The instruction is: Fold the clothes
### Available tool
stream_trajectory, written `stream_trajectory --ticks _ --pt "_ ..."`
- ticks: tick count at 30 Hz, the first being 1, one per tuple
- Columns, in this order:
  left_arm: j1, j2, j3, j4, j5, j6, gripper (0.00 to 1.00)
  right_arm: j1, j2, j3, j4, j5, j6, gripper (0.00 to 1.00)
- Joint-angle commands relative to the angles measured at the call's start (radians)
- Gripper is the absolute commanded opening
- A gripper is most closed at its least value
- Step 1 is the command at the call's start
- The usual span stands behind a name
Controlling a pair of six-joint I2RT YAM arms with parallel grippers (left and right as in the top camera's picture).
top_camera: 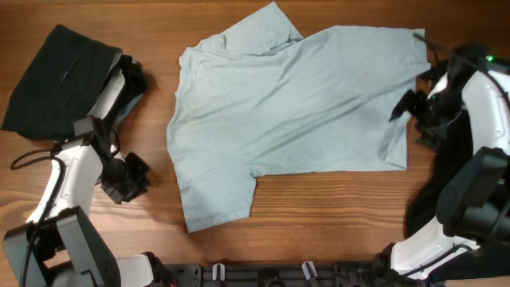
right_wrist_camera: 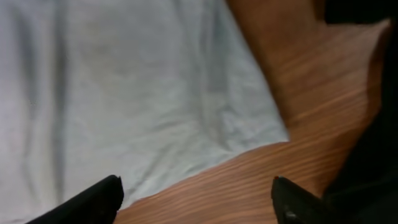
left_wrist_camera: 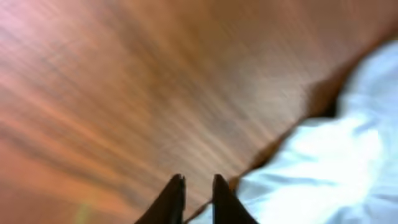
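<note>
- Barely begun: shirt (top_camera: pixel 287 119) lies spread out mid-desk (top_camera: pixel 319 215), unfolded.
- Black garments (top_camera: pixel 60 76) sit bunched at the desk's left end.
- Right jaws wide open, empty, over the shirt's hem corner.
- Left jaws barely parted, empty, beside the shirt.

The pale sky-blue short-sleeved cloth T-shirt (top_camera: pixel 295 104) is soft, matt fabric, faintly creased. The brown wooden tabletop (top_camera: pixel 319 215) shows fine straight grain and a smooth finish with a low sheen. The black folded garment (top_camera: pixel 56 76) is matt cloth too, and its grey lining (top_camera: pixel 109 94) looks paler and smoother. The left arm's shell (top_camera: pixel 64 171) is white, hard and slightly glossy; the left hand (top_camera: pixel 137 175) is matt black.
</note>
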Motion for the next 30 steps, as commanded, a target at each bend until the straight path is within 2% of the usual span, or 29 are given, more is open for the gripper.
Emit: stream_trajectory --ticks 1,3,5,6,8,12,14,15,16,18,19,21,27,30 --pt "-0.05 -0.014 -0.003 0.048 0.172 0.068 0.36 -0.001 0.004 -0.106 0.04 0.087 0.088 0.73" --pt "-0.087 -0.014 -0.003 0.058 0.172 0.068 0.45 -0.001 0.005 -0.152 0.06 0.084 0.111 0.62" --pt "-0.118 -0.014 -0.003 0.067 0.192 0.067 0.47 0.0 0.005 -0.199 0.088 0.061 0.117 0.58" --pt "-0.13 -0.014 -0.003 0.071 0.218 0.067 0.55 0.0 0.006 -0.221 0.101 0.031 0.114 0.57" --pt "-0.146 -0.014 -0.003 0.079 0.269 0.067 1.0 0.0 0.006 -0.258 0.126 -0.033 0.093 0.57" --pt "-0.169 -0.014 -0.003 0.092 0.301 0.068 1.0 0.0 0.006 -0.31 0.139 -0.053 0.091 0.61" --pt "-0.182 -0.014 -0.003 0.097 0.3 0.068 0.98 0.0 0.006 -0.334 0.155 -0.054 0.092 0.6" --pt "-0.189 -0.014 -0.003 0.1 0.295 0.068 0.95 0.0 0.006 -0.346 0.166 -0.054 0.093 0.57" --pt "-0.197 -0.014 -0.003 0.1 0.278 0.068 0.94 0.0 0.006 -0.356 0.18 -0.055 0.098 0.52" --pt "-0.215 -0.014 -0.003 0.1 0.24 0.068 0.91 0.0 0.006 -0.365 0.219 -0.047 0.097 0.3" --pt "-0.224 -0.014 -0.003 0.1 0.229 0.068 0.9 0.0 0.005 -0.364 0.237 -0.031 0.098 0.14" --pt "-0.237 -0.014 -0.003 0.099 0.23 0.067 0.88 -0.005 0.005 -0.352 0.229 0.018 0.096 0.04" --pt "-0.271 -0.014 -0.003 0.095 0.23 0.068 0.87 -0.019 -0.001 -0.285 0.064 0.141 0.088 0.04" --pt "-0.28 -0.014 -0.003 0.09 0.229 0.068 0.87 -0.019 -0.002 -0.285 0.067 0.135 0.069 0.06"
